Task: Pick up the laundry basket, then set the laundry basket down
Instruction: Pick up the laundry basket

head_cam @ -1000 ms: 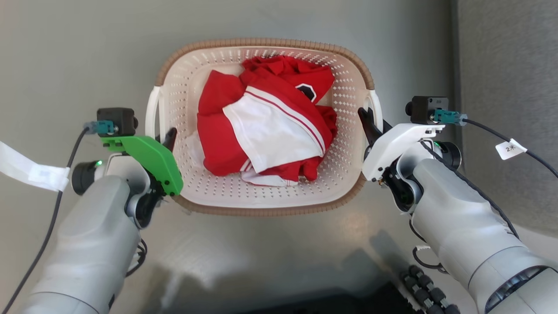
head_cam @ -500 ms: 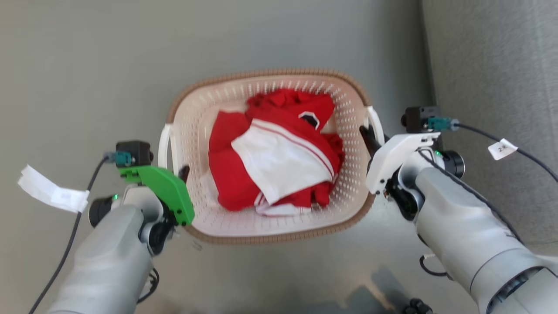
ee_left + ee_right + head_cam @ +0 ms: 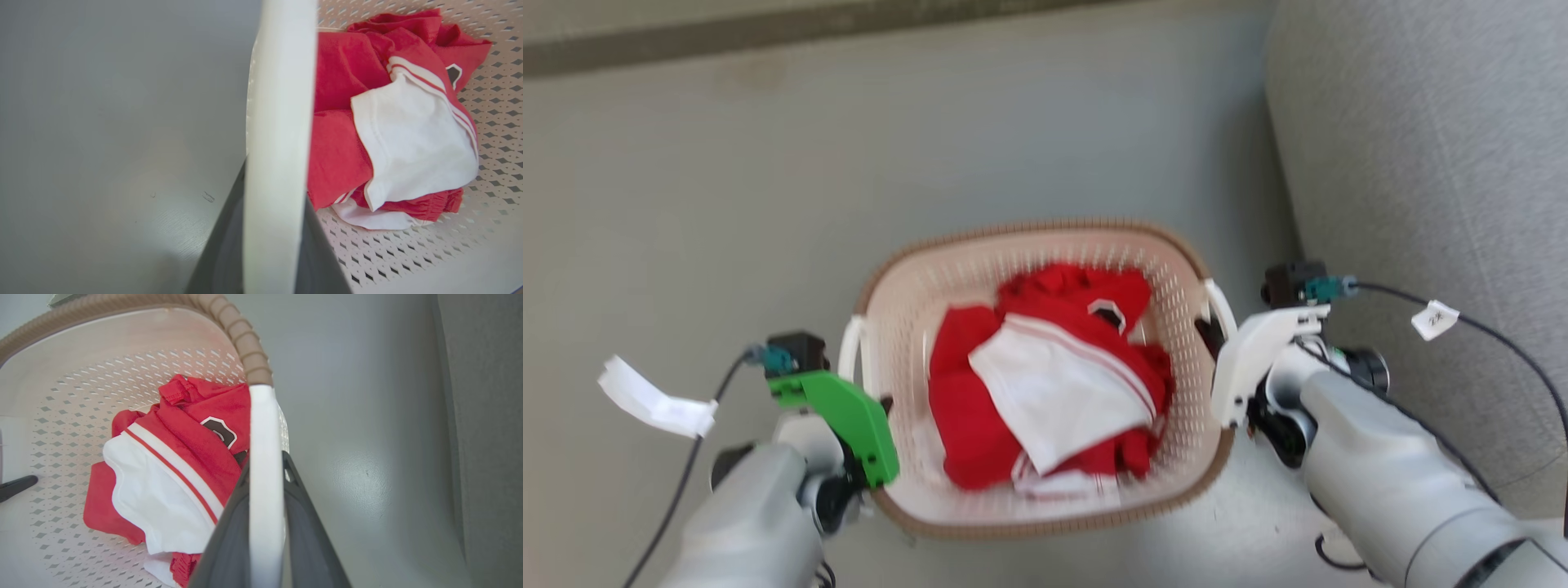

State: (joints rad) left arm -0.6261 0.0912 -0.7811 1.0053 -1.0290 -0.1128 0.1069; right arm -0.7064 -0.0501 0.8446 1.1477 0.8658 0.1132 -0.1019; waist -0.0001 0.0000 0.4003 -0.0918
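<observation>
Left gripper astride laundry basket handle

A heap of clothes lies in the middle of the laundry basket. The left gripper is at the basket's left handle and the right gripper at its right handle, each with one finger inside the basket wall and one outside. The floor spreads left of and beyond the basket, and an upholstered piece of furniture stands near its right side, past the right gripper.
</observation>
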